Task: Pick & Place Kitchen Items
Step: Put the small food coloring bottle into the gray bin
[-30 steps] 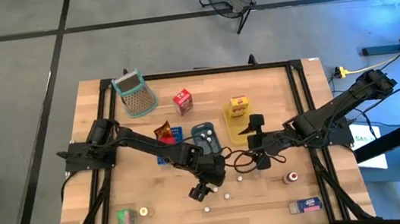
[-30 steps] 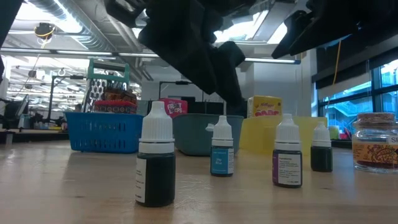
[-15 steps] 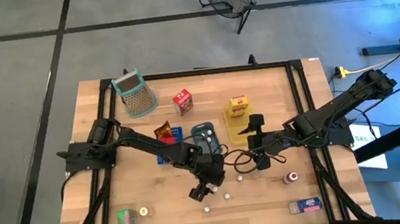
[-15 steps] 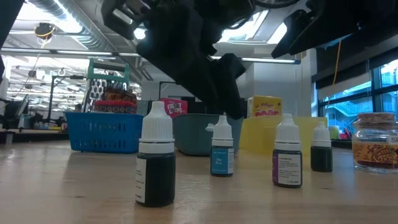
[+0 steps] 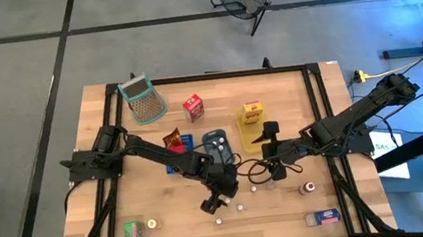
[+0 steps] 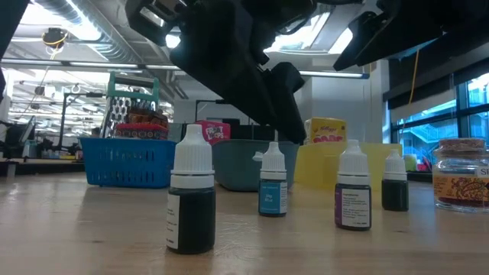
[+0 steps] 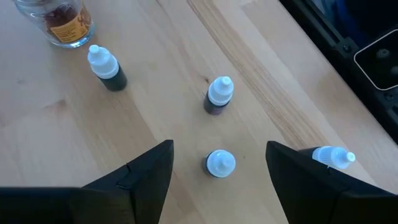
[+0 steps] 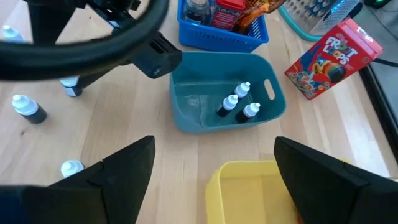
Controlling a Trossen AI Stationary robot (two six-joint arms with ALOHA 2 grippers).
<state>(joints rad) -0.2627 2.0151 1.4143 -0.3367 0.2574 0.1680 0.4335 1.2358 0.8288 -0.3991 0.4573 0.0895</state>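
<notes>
The left gripper (image 7: 217,180) is hovering with its fingers spread wide over an upright white-capped dropper bottle (image 7: 220,163) on the wooden table (image 7: 56,124), gripping nothing; 3 more bottles are standing nearby, and a small jar (image 7: 57,20) is sitting beyond them; the right gripper (image 8: 211,180) is waiting with its jaws apart and empty near the teal bin (image 8: 186,74), which is holding 3 bottles (image 8: 237,104).
</notes>
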